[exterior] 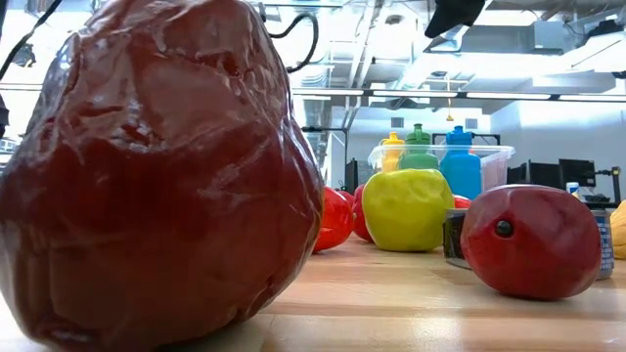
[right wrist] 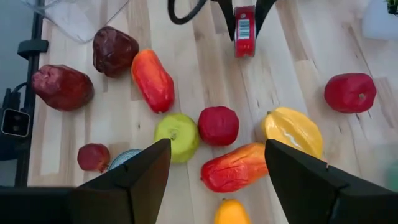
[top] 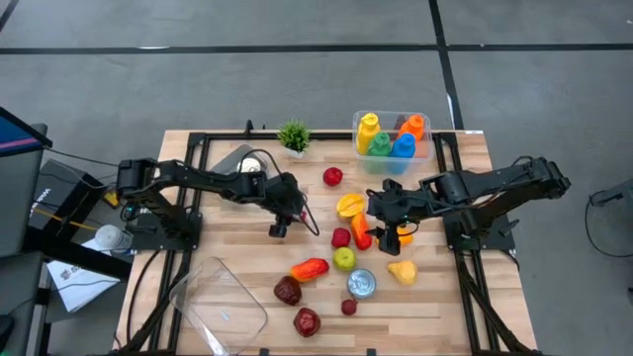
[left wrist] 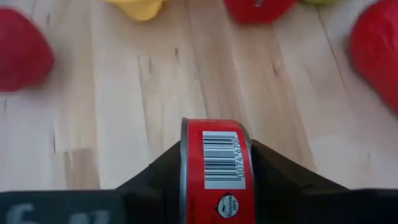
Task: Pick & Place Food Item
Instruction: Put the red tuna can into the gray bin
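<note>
Left gripper (top: 279, 229) sits over the bare wood left of the food cluster, its two fingers closed on a red can (left wrist: 216, 168); the left wrist view shows the can on edge between the fingers, barcode label facing the camera, flat faces turned toward the pads. The right wrist view confirms it: the can (right wrist: 244, 30) hangs pinched between the far arm's fingers, apparently just off the table (top: 218, 188), though contact underneath cannot be settled. Grey dish lies toward the far-left corner, nearer the left arm than the right, so carrying the can there likely falls to the left arm. Right gripper (top: 388, 222) hovers over the middle of the cluster with fingers spread and nothing between them, above an orange-red pepper (right wrist: 235, 166) and a green apple (right wrist: 176, 137). The can's round axis runs across the fingers, so a tilt could let it roll out of the pinch.
</note>
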### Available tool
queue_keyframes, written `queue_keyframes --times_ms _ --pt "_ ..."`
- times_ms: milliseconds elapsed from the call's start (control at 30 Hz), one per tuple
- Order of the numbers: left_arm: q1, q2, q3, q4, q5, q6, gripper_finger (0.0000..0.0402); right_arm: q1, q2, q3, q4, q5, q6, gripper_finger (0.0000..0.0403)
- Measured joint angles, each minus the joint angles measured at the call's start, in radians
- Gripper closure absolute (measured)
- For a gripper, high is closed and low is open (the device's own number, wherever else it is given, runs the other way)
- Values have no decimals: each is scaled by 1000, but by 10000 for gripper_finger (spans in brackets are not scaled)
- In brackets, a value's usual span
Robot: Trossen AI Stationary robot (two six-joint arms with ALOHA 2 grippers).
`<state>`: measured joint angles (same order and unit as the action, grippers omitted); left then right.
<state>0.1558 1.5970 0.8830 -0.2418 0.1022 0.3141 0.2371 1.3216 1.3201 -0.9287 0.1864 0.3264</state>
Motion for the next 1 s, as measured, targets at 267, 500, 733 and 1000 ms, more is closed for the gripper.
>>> queue_keyframes --times_ms 267,500,733,1000 --pt "-72 -133 128 -153 -364 -227 266 1 0 0 -38 28 8 149" --pt "-133 -298 118 -512 -930 -614 266 5 0 0 -59 81 8 149" --pt "-47 -267 33 -749 -950 -877 266 -3 0 0 -55 86 3 149" --pt "73 -158 -25 -784 -967 -948 266 -25 0 0 -42 85 -11 149"
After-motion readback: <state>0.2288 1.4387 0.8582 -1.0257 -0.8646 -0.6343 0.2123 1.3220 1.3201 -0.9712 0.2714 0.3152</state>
